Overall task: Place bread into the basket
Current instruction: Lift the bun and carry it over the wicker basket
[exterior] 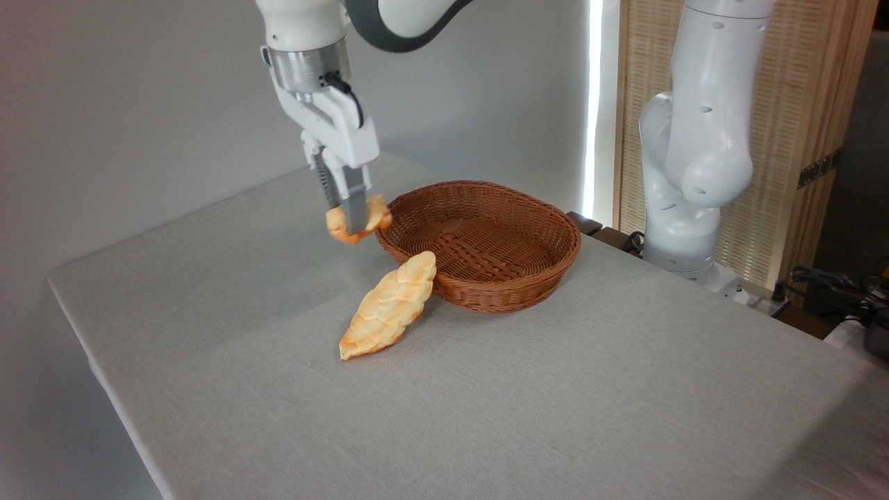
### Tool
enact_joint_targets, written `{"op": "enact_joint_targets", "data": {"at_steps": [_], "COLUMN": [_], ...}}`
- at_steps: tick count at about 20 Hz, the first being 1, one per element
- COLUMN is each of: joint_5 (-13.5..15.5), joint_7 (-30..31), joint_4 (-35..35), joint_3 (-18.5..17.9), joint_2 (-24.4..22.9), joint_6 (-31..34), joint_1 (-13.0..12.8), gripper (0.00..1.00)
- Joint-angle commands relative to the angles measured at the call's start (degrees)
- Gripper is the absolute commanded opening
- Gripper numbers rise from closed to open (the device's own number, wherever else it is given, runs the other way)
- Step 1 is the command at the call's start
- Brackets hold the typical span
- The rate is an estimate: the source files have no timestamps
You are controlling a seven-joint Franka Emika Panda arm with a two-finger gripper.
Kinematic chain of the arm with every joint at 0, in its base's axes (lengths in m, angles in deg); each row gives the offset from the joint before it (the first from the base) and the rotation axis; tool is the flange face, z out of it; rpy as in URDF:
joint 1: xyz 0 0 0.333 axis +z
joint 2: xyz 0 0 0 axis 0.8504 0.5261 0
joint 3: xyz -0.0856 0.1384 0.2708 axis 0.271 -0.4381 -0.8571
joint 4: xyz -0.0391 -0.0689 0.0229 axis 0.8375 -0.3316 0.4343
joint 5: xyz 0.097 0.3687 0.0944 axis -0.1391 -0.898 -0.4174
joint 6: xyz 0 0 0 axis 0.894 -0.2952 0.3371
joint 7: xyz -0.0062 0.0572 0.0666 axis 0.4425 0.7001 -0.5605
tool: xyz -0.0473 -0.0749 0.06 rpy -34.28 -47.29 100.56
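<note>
The end effector (355,221) is clamped on the bread (358,219), with one grey finger crossing the front of the bun. The bread hangs in the air above the counter (555,389), just outside the left rim of the basket (479,243) and level with it. The basket interior holds nothing. A braided loaf (389,305) lies on the counter, its upper tip touching the basket's front wall. The arm base (687,173) stands at the right, behind the counter.

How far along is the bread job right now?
Done: the bun is gripped and off the table. In hand: the gripper holds it beside the basket rim. Left: move over the empty basket and release. The braided loaf lies untouched.
</note>
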Motion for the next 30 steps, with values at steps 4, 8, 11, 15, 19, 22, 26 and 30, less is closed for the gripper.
{"op": "enact_joint_targets", "data": {"at_steps": [4, 8, 11, 15, 19, 22, 26, 30], "joint_5": [0.93, 0.93, 0.93, 0.93, 0.93, 0.93, 0.32, -0.12], "joint_7": [2.07, 2.24, 4.52, 4.79, 4.70, 4.27, 4.18, 3.13], "joint_4": [2.23, 4.26, 6.10, 7.51, 7.51, 7.51, 6.81, 4.00], "joint_3": [0.21, 0.21, 0.65, 1.61, 2.32, 2.23, 2.14, 1.26], "joint_2": [-4.21, -4.74, -4.74, -4.30, -3.77, -3.86, -3.86, -4.21], "joint_6": [11.95, 15.12, 15.30, 15.30, 15.13, 15.04, 13.64, 8.02], "joint_1": [-2.75, -4.34, -5.66, -6.71, -7.24, -7.33, -7.07, -3.74], "gripper": [0.39, 0.61, 0.94, 1.00, 1.00, 1.00, 1.00, 1.00]}}
